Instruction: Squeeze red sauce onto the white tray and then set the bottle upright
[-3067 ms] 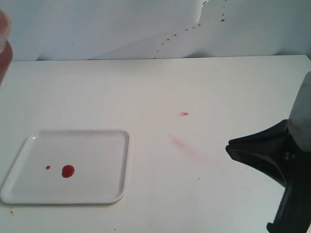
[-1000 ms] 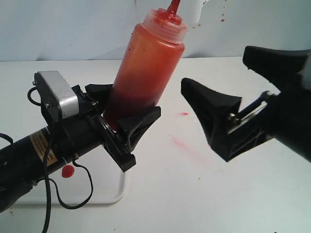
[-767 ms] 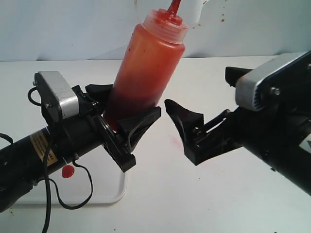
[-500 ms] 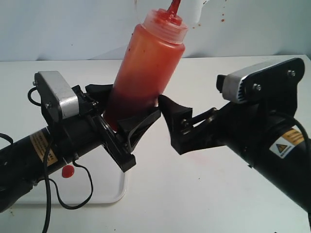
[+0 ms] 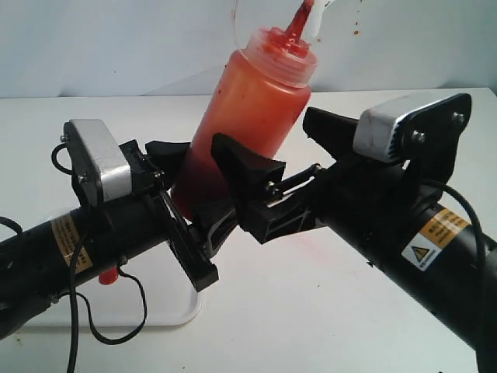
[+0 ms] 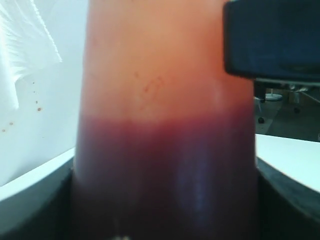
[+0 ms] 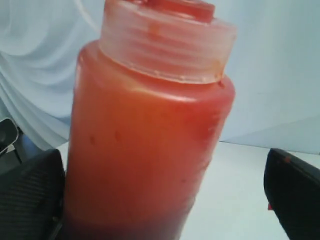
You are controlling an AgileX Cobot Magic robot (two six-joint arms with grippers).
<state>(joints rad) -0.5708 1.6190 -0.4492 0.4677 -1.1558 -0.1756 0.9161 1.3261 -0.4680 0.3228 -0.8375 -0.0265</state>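
Both claws now flank the bottle (image 5: 252, 116): left gripper (image 5: 190, 186) grasps its base, right gripper (image 5: 268, 132) arrives released, handover likely.

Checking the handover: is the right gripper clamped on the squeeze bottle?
No, the right gripper is open, one finger standing well clear of the squeeze bottle.

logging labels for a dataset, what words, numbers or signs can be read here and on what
No words or numbers are legible.
left arm sticker, orange: print too small to read.
right arm sticker, orange: a black warning triangle; the print beside it is blurred.
bottle: no label in view.
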